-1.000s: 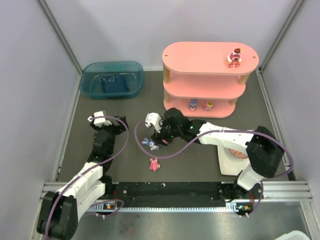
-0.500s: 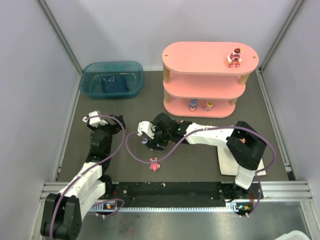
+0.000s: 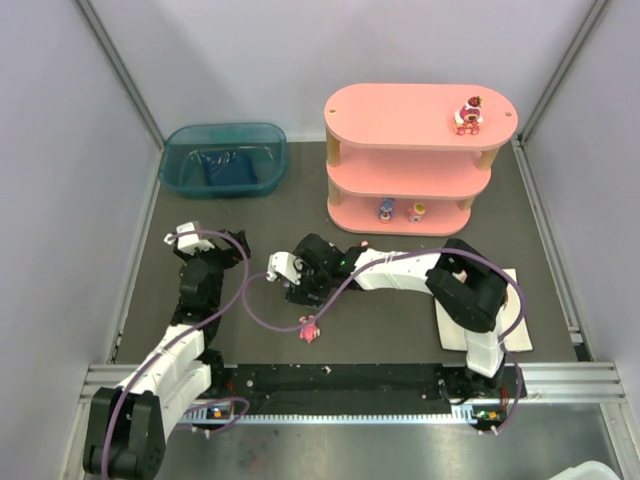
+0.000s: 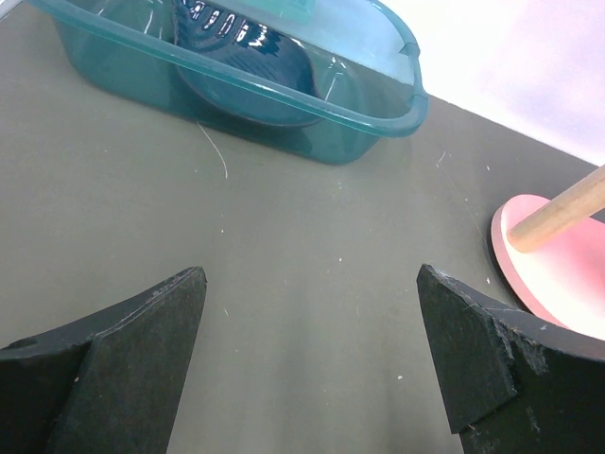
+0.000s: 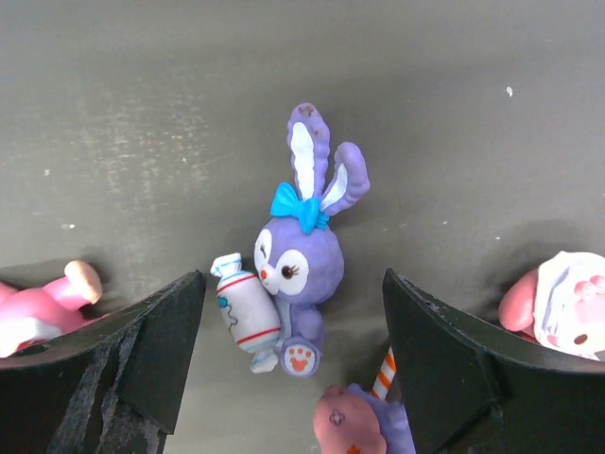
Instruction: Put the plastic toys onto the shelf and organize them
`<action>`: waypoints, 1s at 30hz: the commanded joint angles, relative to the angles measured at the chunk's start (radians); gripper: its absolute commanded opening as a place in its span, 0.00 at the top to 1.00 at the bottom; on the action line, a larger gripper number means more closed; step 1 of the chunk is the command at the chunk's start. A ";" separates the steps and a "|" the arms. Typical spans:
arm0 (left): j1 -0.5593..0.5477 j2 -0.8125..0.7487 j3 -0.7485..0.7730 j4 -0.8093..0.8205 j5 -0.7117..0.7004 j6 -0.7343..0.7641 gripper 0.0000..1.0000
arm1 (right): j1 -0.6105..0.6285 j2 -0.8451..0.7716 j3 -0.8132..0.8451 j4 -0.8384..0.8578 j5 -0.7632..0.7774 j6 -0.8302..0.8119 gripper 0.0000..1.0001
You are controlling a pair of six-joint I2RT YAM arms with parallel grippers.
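Three toys [image 3: 467, 115] are shelved; the bunny [image 5: 302, 260], flanked by spread right jaws, and others are left unplaced; left jaws spread.

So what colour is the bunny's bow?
Bright blue. The bow sits on the purple bunny, below its ears; clearest in the right wrist view.

- One shelf [image 3: 400, 105], three tiers.
- One bin [image 3: 225, 158].
- Three toys on the shelf: one bear [image 3: 467, 115] on top, a pair [image 3: 385, 209] on the lowest tier.
- At least four toys on the table [image 3: 390, 325], one a bunny [image 5: 301, 270].
- One white mat [image 3: 515, 325].
- Two arms: left arm [image 3: 190, 300], right arm [image 3: 400, 270].
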 commanded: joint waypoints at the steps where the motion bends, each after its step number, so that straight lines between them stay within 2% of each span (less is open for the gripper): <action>1: 0.009 -0.012 -0.009 0.033 0.017 -0.014 0.01 | 0.012 0.044 0.062 0.015 0.034 -0.023 0.24; 5: 0.012 -0.012 -0.009 0.035 0.018 -0.016 0.01 | 0.011 0.073 0.085 0.012 0.037 -0.026 0.26; 11: 0.017 -0.014 -0.011 0.035 0.024 -0.019 0.01 | 0.011 0.100 0.104 -0.023 0.066 -0.032 0.37; 14: 0.019 -0.014 -0.011 0.036 0.028 -0.020 0.01 | 0.012 0.100 0.097 -0.033 0.066 -0.032 0.50; 19: 0.019 -0.011 -0.012 0.038 0.031 -0.020 0.01 | 0.009 0.089 0.085 -0.036 0.064 -0.018 0.64; 23: 0.020 -0.011 -0.012 0.039 0.031 -0.020 0.01 | 0.005 0.075 0.074 -0.039 0.063 0.008 1.00; 27: 0.019 -0.012 -0.012 0.038 0.031 -0.022 0.01 | -0.018 0.023 0.042 -0.034 -0.003 0.052 1.00; 30: 0.020 -0.012 -0.012 0.038 0.031 -0.022 0.01 | -0.043 -0.076 0.018 -0.034 -0.067 0.098 1.00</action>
